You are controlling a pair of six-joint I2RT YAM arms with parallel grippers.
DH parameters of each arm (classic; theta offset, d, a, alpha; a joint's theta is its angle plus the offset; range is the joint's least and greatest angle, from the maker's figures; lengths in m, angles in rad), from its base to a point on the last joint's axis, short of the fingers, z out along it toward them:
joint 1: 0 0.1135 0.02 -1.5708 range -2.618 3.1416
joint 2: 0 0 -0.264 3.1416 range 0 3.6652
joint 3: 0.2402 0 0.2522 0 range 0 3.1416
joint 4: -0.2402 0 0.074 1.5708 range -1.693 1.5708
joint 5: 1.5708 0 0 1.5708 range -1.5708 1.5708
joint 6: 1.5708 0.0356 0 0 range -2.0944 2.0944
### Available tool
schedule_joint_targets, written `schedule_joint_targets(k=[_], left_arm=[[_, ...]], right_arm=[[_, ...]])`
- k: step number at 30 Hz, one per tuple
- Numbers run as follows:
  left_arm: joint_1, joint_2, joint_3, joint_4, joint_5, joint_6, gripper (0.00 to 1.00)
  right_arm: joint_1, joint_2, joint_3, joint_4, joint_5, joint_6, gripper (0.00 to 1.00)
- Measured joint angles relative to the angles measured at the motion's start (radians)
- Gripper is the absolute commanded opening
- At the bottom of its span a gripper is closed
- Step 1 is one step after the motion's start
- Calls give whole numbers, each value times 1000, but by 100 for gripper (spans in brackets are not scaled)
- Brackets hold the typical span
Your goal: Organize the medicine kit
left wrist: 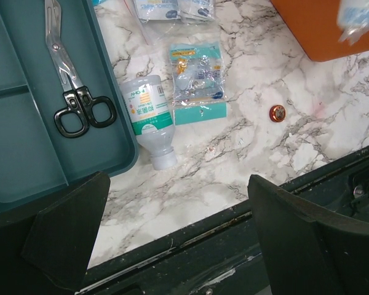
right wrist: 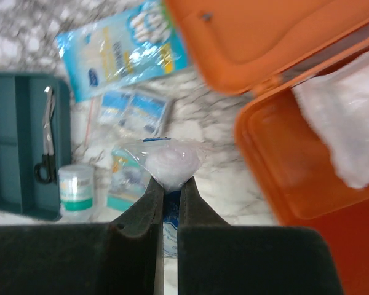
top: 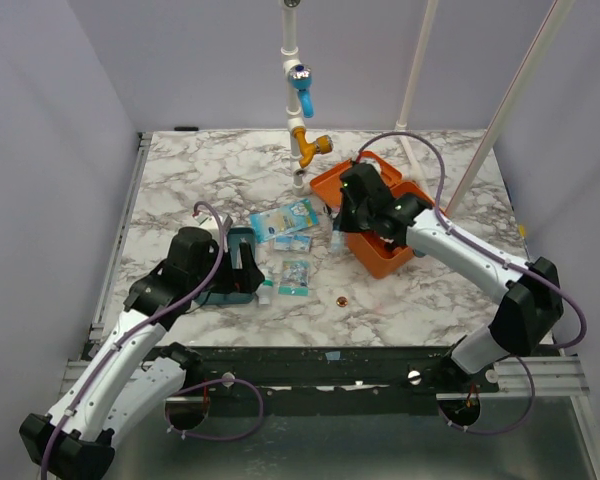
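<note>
1. Two arms work a marble table: the open orange medicine kit (top: 375, 258) lies at the right rear. The right gripper (top: 337, 232) hangs just beside its left wall, and the left gripper (top: 242, 262) is well apart from it, over a teal tray (top: 220, 296).
2. Only the right wrist view looks into the kit, where white material (right wrist: 347, 117) lies in the base, lid hinged back. The left wrist view shows scissors (left wrist: 67, 80) in the tray, a small bottle (left wrist: 150, 120) lying just beside it, a sachet (left wrist: 198, 77) and a small round orange object (left wrist: 277, 113).
3. Right jaws are pinched together on a clear packet (right wrist: 169, 161), held off the table. Left jaws stand wide apart, touching nothing.
</note>
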Motion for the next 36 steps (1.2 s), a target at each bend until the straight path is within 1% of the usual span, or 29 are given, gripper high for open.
schedule_joint_targets(k=[6, 10, 13, 15, 19, 26, 28, 31, 32, 33, 35, 36], left_arm=[[0, 26, 0, 16, 6, -19, 98], [0, 37, 6, 23, 16, -27, 98], [0, 47, 16, 26, 24, -28, 99], [0, 51, 22, 31, 30, -28, 98], [0, 51, 23, 37, 40, -29, 99], [0, 57, 25, 42, 54, -34, 98], [0, 68, 29, 42, 59, -37, 98], [0, 89, 36, 47, 64, -48, 99], [0, 98, 37, 48, 64, -54, 99], [0, 107, 37, 49, 64, -57, 98], [0, 122, 37, 49, 65, -71, 98], [0, 126, 37, 49, 65, -75, 98]], right_arm=[[-193, -35, 26, -37, 11, -53, 1], [-323, -42, 27, -54, 3, -58, 1], [-397, -39, 27, -63, -14, -55, 1], [-423, -31, 27, -64, -13, -46, 1], [-433, -3, 21, -66, -13, -10, 1], [-474, -1, -51, -67, -13, 63, 1], [-488, -1, -68, -71, -11, 80, 2], [-498, -1, -73, -89, 0, 105, 9], [-498, -1, -73, -94, 6, 113, 15], [-498, -1, -73, -99, 11, 120, 26], [-498, -1, -73, -109, 18, 129, 39], [-498, -1, -73, -112, 19, 135, 42]])
